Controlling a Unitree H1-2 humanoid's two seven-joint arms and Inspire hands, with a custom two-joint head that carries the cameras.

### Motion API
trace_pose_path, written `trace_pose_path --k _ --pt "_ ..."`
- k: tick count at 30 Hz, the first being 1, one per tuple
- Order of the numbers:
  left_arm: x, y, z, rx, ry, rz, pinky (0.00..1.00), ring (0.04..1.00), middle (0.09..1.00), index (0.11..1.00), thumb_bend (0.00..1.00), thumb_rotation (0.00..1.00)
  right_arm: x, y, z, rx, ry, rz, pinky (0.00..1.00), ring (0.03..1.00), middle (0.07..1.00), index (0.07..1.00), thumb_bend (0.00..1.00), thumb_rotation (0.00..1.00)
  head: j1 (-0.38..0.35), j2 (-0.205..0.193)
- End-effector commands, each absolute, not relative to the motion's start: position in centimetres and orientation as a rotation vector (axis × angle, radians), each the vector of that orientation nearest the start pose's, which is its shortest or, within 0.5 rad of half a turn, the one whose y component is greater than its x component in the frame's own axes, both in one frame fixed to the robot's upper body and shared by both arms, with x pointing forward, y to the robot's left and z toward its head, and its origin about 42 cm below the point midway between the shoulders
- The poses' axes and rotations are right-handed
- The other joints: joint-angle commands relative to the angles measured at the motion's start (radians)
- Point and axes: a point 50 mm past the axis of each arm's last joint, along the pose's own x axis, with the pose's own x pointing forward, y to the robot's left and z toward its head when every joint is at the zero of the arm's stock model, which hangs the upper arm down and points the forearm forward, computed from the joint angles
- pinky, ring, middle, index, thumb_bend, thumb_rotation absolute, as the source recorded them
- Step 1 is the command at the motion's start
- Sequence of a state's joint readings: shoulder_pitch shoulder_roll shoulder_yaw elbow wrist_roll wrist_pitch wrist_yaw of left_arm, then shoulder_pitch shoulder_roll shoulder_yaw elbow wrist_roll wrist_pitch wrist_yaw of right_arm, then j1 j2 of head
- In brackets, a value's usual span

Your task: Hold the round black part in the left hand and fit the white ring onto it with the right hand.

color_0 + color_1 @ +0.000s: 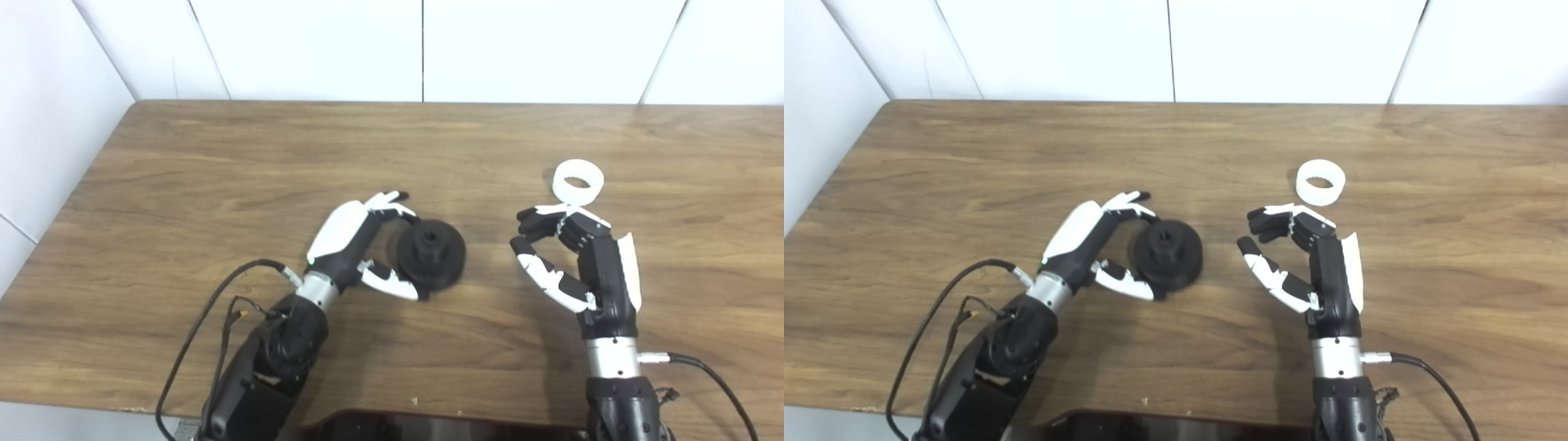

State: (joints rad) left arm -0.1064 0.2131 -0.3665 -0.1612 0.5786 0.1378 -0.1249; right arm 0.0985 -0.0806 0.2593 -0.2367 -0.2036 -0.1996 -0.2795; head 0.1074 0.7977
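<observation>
The round black part (pixel 430 252) is in my left hand at the wooden table (pixel 245 171), its stepped hub facing up. My left hand (pixel 358 245) is cupped at its left side, with fingers (pixel 392 205) by the upper left rim and the thumb (pixel 392 283) by the lower left rim. That hand is closed on the part and is moving it. The white ring (pixel 578 182) lies flat further right and back. Just in front of it, my right hand (pixel 582 257) stands upright with fingers curled and apart from the thumb, holding nothing.
White wall panels (pixel 422 49) rise behind the table and along its left side. Black cables (pixel 202 318) trail from the left forearm, and another (pixel 704 367) runs from the right wrist. A dark object (pixel 392 425) sits at the table's front edge.
</observation>
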Motion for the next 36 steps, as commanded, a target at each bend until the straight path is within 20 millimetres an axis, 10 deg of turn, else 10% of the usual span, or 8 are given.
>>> trace_pose_path --k 1,21,36 --pt "28.9 16.0 15.5 0.816 -0.225 -0.414 0.93 0.967 0.930 0.587 0.91 0.23 21.8 -16.2 14.2 -0.085 -0.338 -0.073 0.48 0.540 0.592 0.495 0.49 0.16 0.001 0.001" --pt "26.5 14.4 15.0 0.856 -0.237 -0.467 0.93 0.983 0.929 0.585 0.93 0.21 21.9 -16.0 14.3 -0.087 -0.346 -0.067 0.47 0.537 0.585 0.495 0.49 0.16 -0.050 0.006" --pt "26.1 17.1 15.5 0.867 -0.227 -0.483 0.95 0.987 0.933 0.595 0.88 0.20 24.0 -17.3 16.5 -0.168 -0.370 -0.178 0.46 0.552 0.613 0.496 0.49 0.16 -0.370 -0.053"
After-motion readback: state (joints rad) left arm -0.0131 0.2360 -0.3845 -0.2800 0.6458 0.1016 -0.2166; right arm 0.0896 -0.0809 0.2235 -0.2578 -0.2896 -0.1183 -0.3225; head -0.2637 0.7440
